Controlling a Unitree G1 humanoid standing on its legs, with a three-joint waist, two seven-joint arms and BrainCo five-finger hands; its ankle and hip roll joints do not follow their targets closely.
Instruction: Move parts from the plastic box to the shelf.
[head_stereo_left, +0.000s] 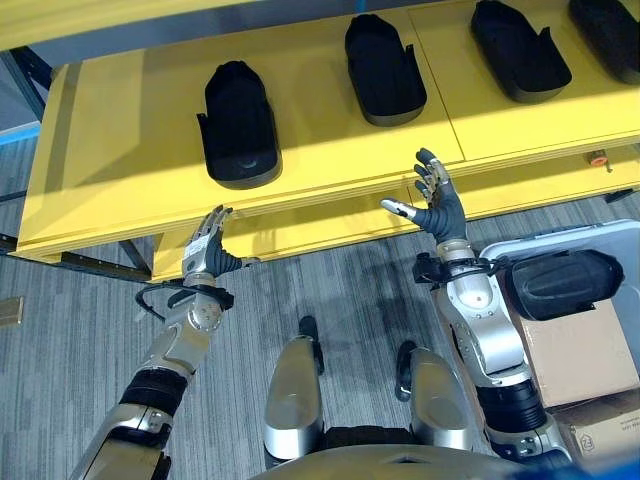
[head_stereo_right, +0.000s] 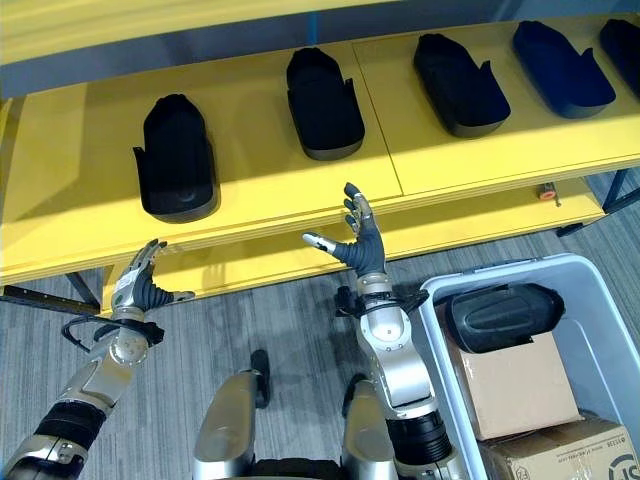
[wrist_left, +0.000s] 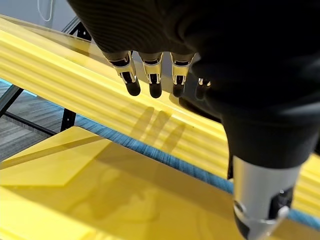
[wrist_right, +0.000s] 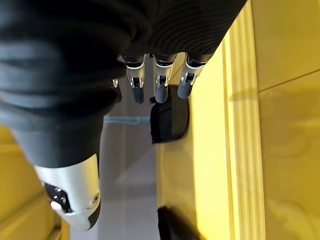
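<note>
Several black moulded parts lie in a row on the yellow shelf (head_stereo_left: 120, 150): one on the left (head_stereo_left: 240, 125), one in the middle (head_stereo_left: 383, 70), others to the right (head_stereo_left: 518, 50). Another black part (head_stereo_right: 500, 315) lies in the pale plastic box (head_stereo_right: 500, 272) on the floor at lower right. My left hand (head_stereo_left: 207, 250) is raised at the shelf's front edge, left of centre, open and empty. My right hand (head_stereo_left: 437, 205) is up by the front edge further right, fingers (wrist_right: 160, 80) spread and holding nothing. In the left wrist view, straight fingers (wrist_left: 150, 75) point at the shelf.
Cardboard boxes (head_stereo_right: 510, 395) sit in the plastic box under and beside the black part. A lower yellow shelf board (head_stereo_left: 300, 235) runs beneath the top one. Dark metal legs (head_stereo_left: 90, 262) stand on the grey floor at the left.
</note>
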